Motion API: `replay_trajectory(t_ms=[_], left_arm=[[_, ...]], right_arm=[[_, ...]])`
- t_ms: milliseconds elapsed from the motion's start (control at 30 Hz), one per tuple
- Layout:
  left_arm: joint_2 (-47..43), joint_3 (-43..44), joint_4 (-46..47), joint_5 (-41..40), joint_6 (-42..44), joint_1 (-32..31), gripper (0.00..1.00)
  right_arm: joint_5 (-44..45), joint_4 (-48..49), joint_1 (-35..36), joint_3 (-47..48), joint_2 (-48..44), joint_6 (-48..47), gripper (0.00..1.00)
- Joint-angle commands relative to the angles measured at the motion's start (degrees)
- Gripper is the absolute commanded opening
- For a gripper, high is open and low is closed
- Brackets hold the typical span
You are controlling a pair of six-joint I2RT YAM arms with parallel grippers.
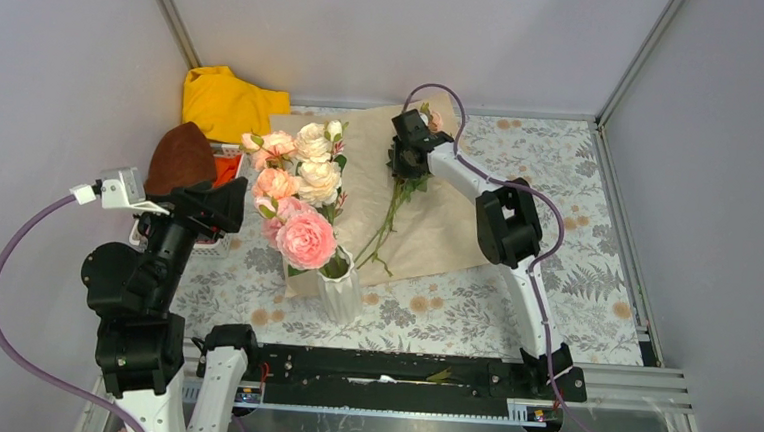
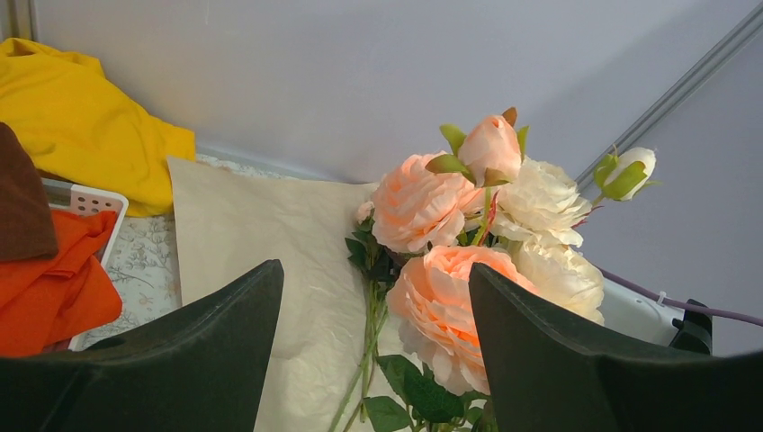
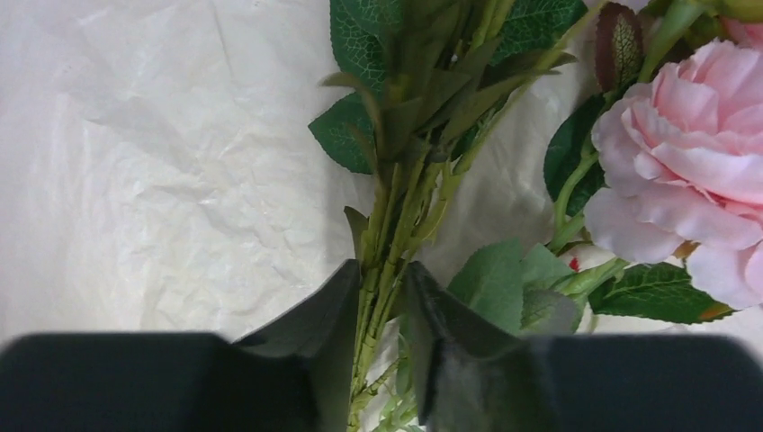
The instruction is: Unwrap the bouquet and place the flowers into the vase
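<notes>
You've got soft, even light from overhead in all 3 views, no hard glare. Top view is sharp, w/ only faint shadows beside the vase [image 1: 341, 292] and under the flowers [image 1: 318, 180]. Right wrist: paper [image 3: 162, 162] is nearly washed out to white, right gripper [image 3: 380, 279] is dark and blurry along the btm edge, flowers are in focus. Left wrist: left gripper [image 2: 373, 270] is soft-edged, bg crisp.

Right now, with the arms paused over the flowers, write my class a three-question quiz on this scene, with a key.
1. Fill in: the left gripper's jaws stand ____, with nothing between them.
2. True or false: the white ribbed vase already holds roses.
3. Which gripper is clamped on the green stems lying on the kraft paper? A left gripper; B right gripper; C neither.
Key: 1 open; 2 true; 3 B.
</notes>
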Motion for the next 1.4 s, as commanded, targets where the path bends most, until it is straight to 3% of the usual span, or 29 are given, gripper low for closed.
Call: replay_trajectory(t_ms=[0, 200, 533, 800, 1000, 1367], left_arm=[[0.26, -0.03, 4.29, 0.41, 0.72, 0.40, 0.82], [-0.42, 0.73, 4.34, 0.97, -0.21, 0.35, 0.82], [-1.15, 2.08, 3.68, 1.29, -0.67, 0.36, 0.82], [-1.04, 2.32, 3.89, 2.59, -2.19, 0.38, 0.82], [-1.32, 2.49, 3.84, 3.07, -2.58, 0.29, 0.82], [-1.43, 2.41, 3.90, 4.03, -3.60, 0.37, 0.82]], right_arm=[[1.97, 0.03, -0.35, -0.13, -1.61, 0.00, 0.27], [3.35, 0.67, -0.35, -3.34, -5.58, 0.09, 0.00], [0.08, 14.97, -0.35, -26.89, -29.93, 1.03, 0.00], [-5.82, 23.61, -0.35, -39.23, -48.92, 1.82, 0.00], [-6.09, 26.25, -0.38, -43.87, -56.47, 1.99, 0.00], [-17.83, 38.67, -0.35, -50.29, -66.40, 3.15, 0.00]])
